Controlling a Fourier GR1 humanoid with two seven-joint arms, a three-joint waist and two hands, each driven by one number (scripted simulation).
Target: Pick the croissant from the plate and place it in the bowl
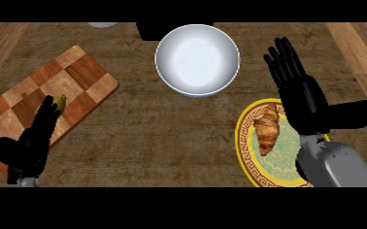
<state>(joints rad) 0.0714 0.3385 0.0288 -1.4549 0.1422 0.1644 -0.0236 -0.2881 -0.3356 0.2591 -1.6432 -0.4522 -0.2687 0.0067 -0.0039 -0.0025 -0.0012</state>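
Ridged croissant [267, 128] on round plate [247, 162]

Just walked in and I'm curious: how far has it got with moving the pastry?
Nothing looks done yet: the golden-brown croissant lies on the yellow-rimmed patterned plate, and the round white bowl holds nothing. The right robot hand hovers open beside the croissant. Grasping, carrying and placing remain.

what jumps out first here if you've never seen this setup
The big white bowl at top centre draws the eye first, bright against the dark wooden counter. Next comes the croissant on the yellow-rimmed plate at lower right, with the right hand open beside it, fingers straight. At left, a chequered cutting board lies partly under the open left hand.
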